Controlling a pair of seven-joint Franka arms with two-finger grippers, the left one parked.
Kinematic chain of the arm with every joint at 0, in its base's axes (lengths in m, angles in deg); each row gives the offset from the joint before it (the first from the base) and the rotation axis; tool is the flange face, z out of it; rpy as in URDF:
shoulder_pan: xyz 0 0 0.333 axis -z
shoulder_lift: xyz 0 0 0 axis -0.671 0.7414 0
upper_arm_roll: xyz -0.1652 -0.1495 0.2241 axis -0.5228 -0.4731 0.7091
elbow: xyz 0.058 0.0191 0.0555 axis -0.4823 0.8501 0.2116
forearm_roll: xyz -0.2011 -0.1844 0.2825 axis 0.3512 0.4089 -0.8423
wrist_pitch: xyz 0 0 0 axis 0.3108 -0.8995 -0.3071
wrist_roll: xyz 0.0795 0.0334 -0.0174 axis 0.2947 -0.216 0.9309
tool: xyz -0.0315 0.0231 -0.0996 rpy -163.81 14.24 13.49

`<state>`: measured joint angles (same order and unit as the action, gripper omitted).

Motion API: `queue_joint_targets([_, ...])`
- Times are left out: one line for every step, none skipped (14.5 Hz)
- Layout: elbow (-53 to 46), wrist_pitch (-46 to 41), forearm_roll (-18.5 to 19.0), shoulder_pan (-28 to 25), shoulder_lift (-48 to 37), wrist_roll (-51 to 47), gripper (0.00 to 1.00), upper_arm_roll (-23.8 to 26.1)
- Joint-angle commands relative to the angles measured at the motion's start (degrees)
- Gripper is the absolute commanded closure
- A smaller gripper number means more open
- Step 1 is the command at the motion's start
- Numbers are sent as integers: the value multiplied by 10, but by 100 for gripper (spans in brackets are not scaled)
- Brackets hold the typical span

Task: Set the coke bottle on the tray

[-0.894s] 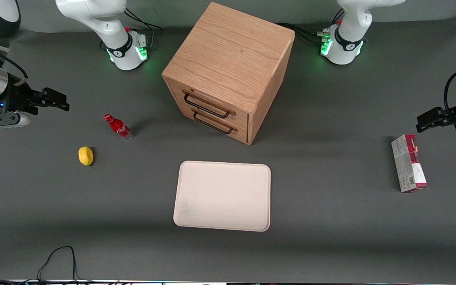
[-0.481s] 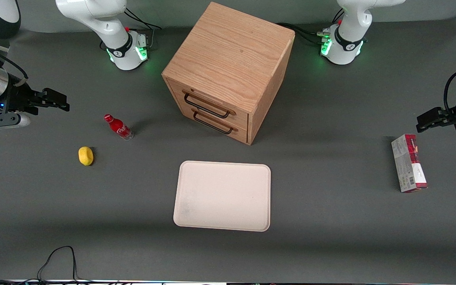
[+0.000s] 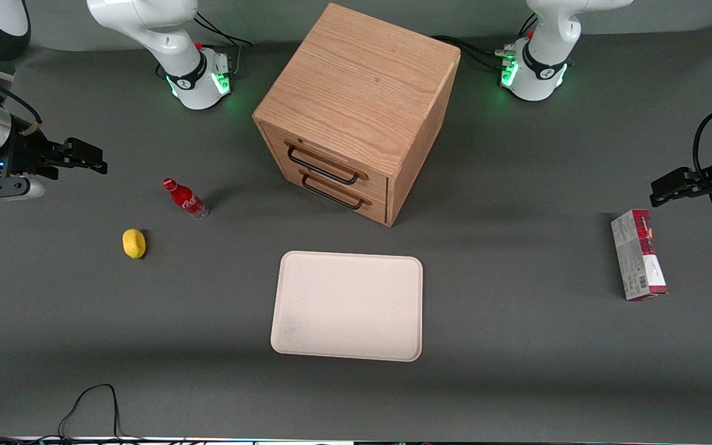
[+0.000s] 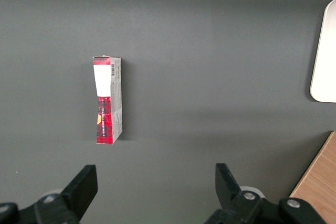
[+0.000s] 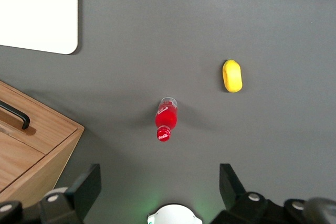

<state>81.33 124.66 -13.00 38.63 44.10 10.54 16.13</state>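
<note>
Gripper (image 3: 87, 156) hanging wide open, mid-left of front frame, clear of small red coke bottle (image 3: 184, 198). Advice: centre over upright bottle, descend, pinch body, then carry to cream rectangular tray (image 3: 348, 305).

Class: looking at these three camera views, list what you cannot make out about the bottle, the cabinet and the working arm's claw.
- coke bottle: label text too small, front view.
- cabinet: drawer contents hidden by shut fronts.
- claw: open, off to the side of the bottle; wrist view's edge cuts off its body.
- tray: cropped in both wrist views.

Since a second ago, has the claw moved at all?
No. The open claw has stayed in place, judged against the coke bottle, which stands untouched.
</note>
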Motion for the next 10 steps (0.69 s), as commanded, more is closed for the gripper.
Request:
queue_joint_targets([-13, -11, -9, -2, 7, -8, 0, -3])
queue_joint_targets([-13, -11, -12, -2, 7, -33, 0, -3])
queue_joint_targets([-12, -11, -11, -1, 7, -52, 0, -2])
queue_joint_targets([-11, -11, -11, -3, 7, -54, 0, -1])
queue_joint_targets([-8, -12, -11, -3, 7, -52, 0, -1])
queue_joint_targets([-10, -20, -8, -2, 7, -40, 0, 0])
queue_joint_targets([-11, -29, -6, -2, 7, -24, 0, -1])
queue_joint_targets([-11, -30, -6, -2, 7, -22, 0, -1])
queue_joint_targets([-12, -29, -6, -2, 7, -22, 0, -1])
queue_joint_targets([-11, -31, -6, -2, 7, -22, 0, -1])
